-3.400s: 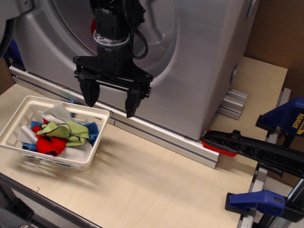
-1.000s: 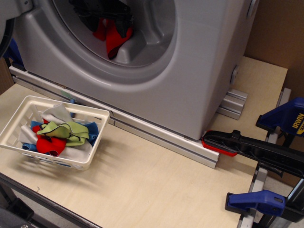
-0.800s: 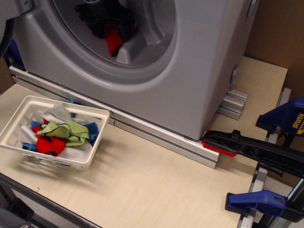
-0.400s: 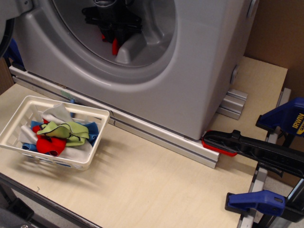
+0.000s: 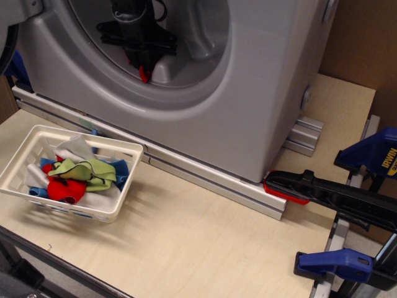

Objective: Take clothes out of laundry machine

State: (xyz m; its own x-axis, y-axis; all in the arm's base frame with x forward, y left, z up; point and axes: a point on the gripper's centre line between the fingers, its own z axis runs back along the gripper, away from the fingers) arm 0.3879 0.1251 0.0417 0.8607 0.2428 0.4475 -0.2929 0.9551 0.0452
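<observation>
Gripper (image 5: 141, 62) shifted left inside laundry machine (image 5: 248, 93); jaws closed on clothes (image 5: 144, 74) (red scrap mostly hidden).

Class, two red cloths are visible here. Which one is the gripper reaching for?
The red cloth inside the laundry machine drum, showing right below the gripper. The other red cloth lies in the white basket on the table, away from the arm.

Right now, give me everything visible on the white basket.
The basket is white plastic, rectangular, with lattice sides and a solid rolled rim. It sits upright on the pale wooden table, at its front left, turned slightly askew, just in front of the metal rail under the washing machine. Nothing grips it. It holds a loose heap of cloths: red, green, blue and white, piled about to rim height.
</observation>
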